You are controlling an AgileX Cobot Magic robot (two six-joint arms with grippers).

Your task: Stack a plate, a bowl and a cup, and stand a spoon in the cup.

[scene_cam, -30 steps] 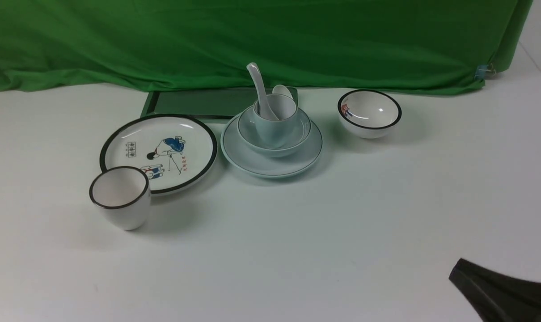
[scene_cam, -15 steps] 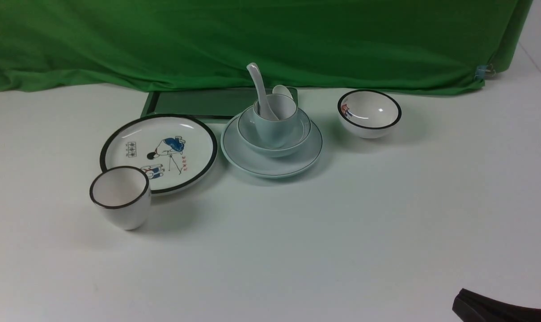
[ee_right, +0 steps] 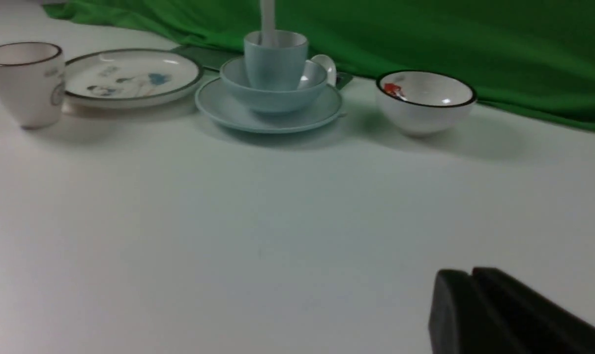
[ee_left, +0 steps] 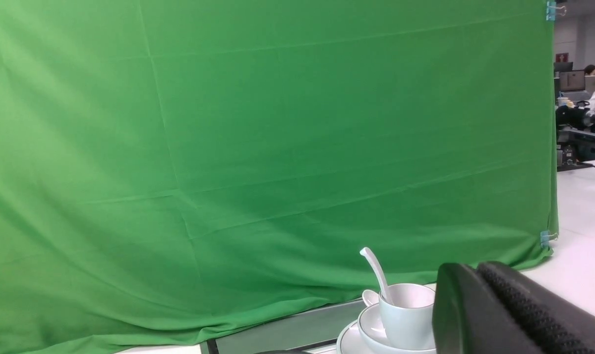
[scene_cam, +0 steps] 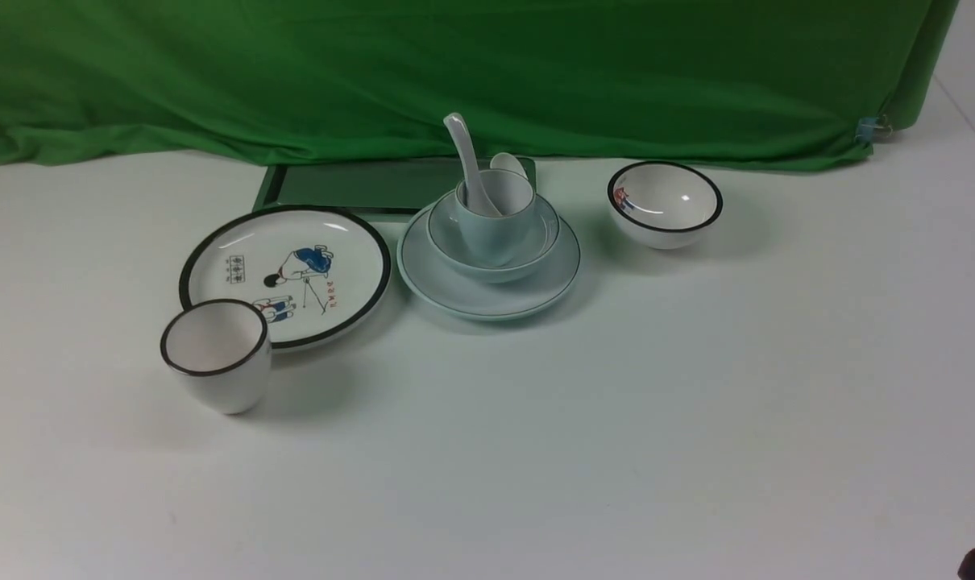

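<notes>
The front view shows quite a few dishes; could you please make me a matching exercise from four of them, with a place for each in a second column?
Things:
1. pale blue cup
2. white soup spoon with the curved handle
3. white black-rimmed bowl
4. pale blue-green plate

Places:
A. under the pale blue-green bowl
B. leaning inside the pale blue cup
C. in the pale blue-green bowl
D. to the right of the stack

Pairs: 1-C; 2-B; 3-D; 4-A
</notes>
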